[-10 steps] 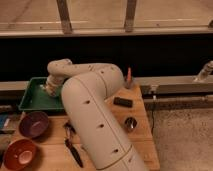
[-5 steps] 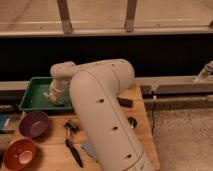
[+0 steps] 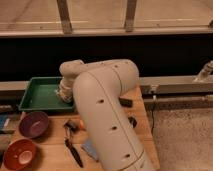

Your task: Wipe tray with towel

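Beneath dark windows, at the wooden table's [image 3: 52, 142] back-left corner, the gripper [image 3: 65, 93] is seen inside the tray's [image 3: 36, 96] right end. Its grasp cannot be told, and the towel cannot be made out. The light tray could be shoved off the edge by sideways pressure.

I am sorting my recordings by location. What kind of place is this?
Probably an office or lab test corner: a wooden table stands against a long window wall, on a speckled floor. The gripper is over the green tray.
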Robot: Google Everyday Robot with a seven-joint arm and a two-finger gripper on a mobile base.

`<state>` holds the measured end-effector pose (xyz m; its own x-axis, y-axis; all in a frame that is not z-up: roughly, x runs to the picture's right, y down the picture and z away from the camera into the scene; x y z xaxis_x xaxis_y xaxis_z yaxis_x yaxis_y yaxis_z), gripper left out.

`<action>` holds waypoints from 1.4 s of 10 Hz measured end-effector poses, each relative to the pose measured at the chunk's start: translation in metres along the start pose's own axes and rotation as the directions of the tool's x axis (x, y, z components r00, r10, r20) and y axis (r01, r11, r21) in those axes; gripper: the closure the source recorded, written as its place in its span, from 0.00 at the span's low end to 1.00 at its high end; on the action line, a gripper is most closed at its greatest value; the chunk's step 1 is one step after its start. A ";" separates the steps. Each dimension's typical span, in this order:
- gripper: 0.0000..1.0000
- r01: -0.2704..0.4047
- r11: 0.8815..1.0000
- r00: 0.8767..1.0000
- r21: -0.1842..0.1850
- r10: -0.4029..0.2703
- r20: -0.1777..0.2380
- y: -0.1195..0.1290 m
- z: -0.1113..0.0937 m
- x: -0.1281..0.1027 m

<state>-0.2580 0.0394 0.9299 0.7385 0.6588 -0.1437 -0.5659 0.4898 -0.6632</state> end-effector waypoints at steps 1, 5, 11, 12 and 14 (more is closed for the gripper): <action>1.00 -0.008 1.000 1.000 0.014 0.008 0.009 -0.010 0.003 -0.015; 1.00 0.057 0.998 0.997 0.019 -0.058 0.054 -0.001 0.006 -0.073; 1.00 0.232 0.970 0.968 -0.079 -0.222 0.117 0.104 0.000 -0.068; 1.00 0.227 0.970 0.970 -0.085 -0.217 0.112 0.111 -0.001 -0.058; 1.00 0.196 0.977 0.978 -0.084 -0.188 0.092 0.115 -0.004 -0.036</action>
<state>-0.3483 0.0699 0.8558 0.7949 0.6045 0.0520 -0.3774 0.5597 -0.7378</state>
